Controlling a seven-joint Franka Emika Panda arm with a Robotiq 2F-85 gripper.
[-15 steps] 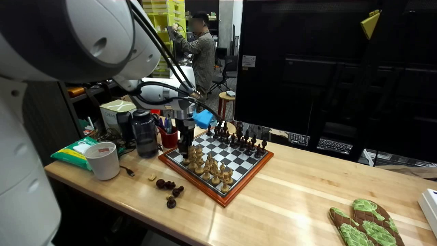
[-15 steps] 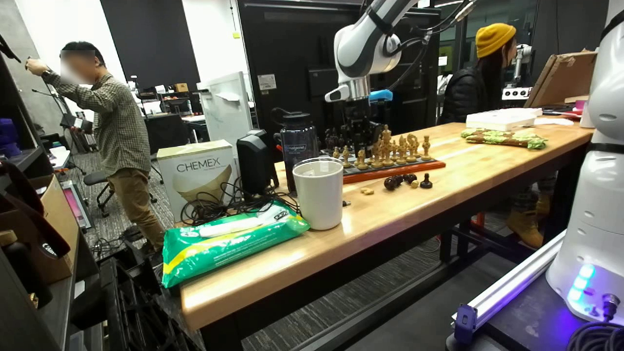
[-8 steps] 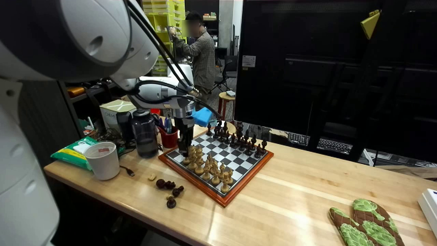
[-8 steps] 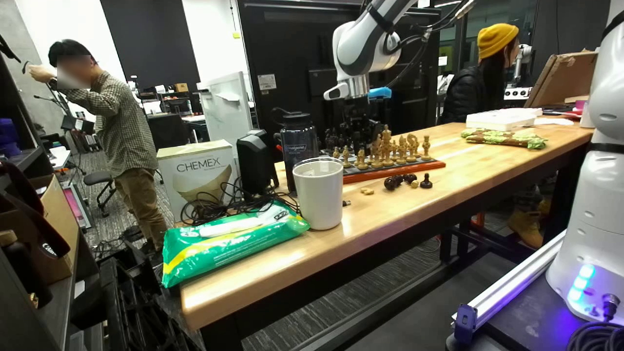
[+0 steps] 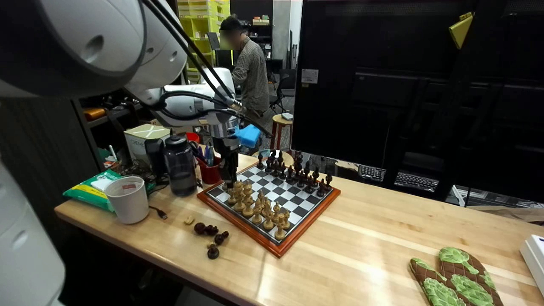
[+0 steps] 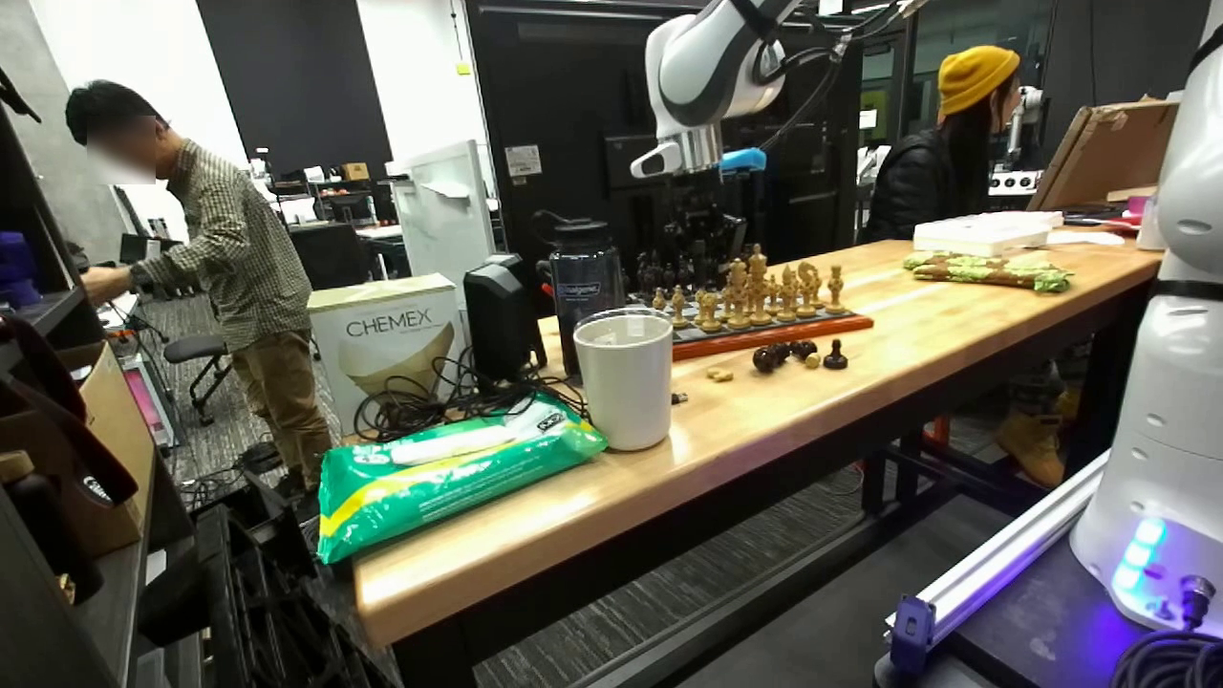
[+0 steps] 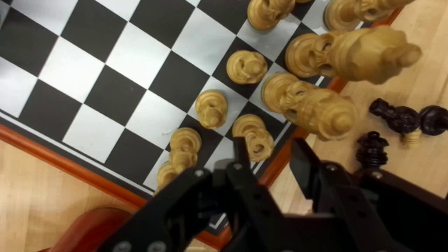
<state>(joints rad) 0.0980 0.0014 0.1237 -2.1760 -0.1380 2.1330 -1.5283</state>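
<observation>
My gripper point(image 5: 229, 185) is above the left corner of the chessboard point(image 5: 255, 233), pointing down. In the wrist view its black fingers point(image 7: 268, 141) stand apart with nothing held between them. The nearest piece is a light wooden chess piece with a hollowed top point(image 7: 258, 148), below and beside the left fingertip; I cannot tell whether they touch. Taller light pieces point(image 7: 315, 108) stand to the right in the wrist view. Dark pieces point(image 5: 297, 170) stand along the far side. The gripper also shows in an exterior view point(image 6: 705, 272), dark against dark pieces.
A red pen cup point(image 5: 210, 172) and a dark water bottle point(image 5: 180, 170) stand close beside the board. A white cup point(image 6: 624, 382) and green wipes pack point(image 6: 459, 478) are near the table end. Loose dark pieces point(image 5: 213, 251) lie in front; an oven mitt point(image 5: 463, 276) lies farther along.
My gripper has risen a little above the board. The chess pieces look unmoved. The person in the background has lowered his arm.
</observation>
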